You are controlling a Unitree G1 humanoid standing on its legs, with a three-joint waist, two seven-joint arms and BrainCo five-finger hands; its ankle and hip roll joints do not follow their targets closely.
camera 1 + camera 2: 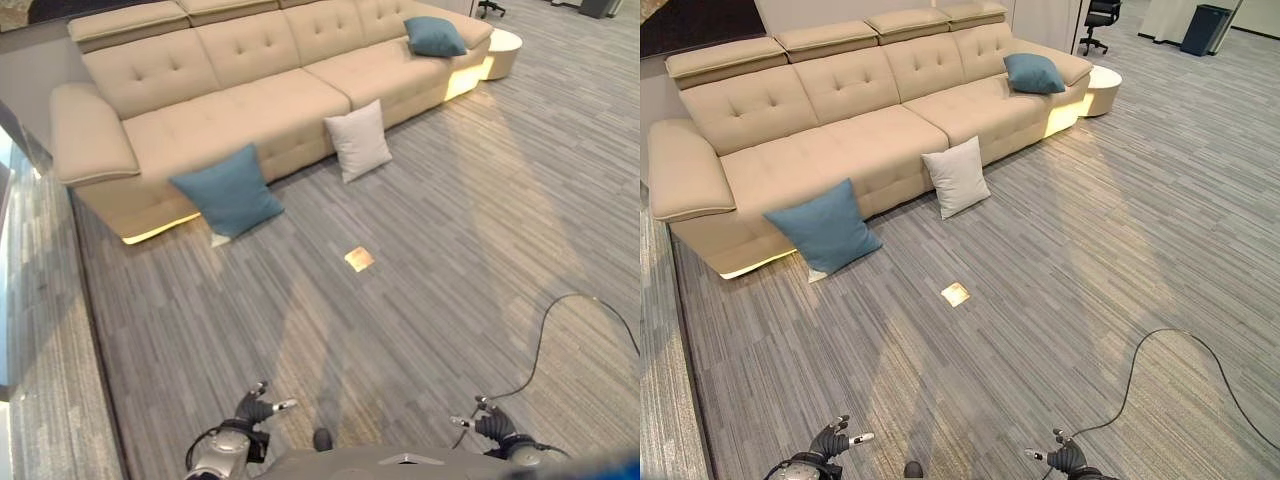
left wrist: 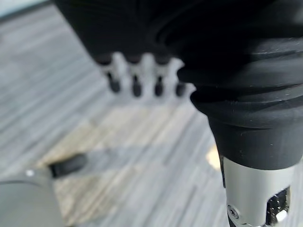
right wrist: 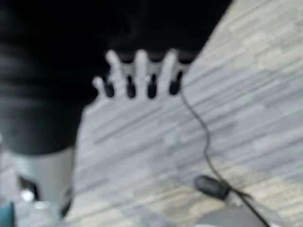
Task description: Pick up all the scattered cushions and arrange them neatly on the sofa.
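**Two cushions on the floor, one on the sofa**

The left hand (image 1: 252,410) is seen low over the carpet (image 1: 420,300), fingers (image 2: 135,85) relaxed and straight, nothing held. A blue cushion (image 1: 228,192) is propped on the floor against the sofa (image 1: 240,100) front, near its left arm. A white cushion (image 1: 358,140) leans against the sofa front further right. A second blue cushion (image 1: 434,37) lies on the seat at the right end. A small brass floor plate (image 1: 359,259) is set in the carpet. The right hand (image 1: 490,420) is likewise loose and empty.
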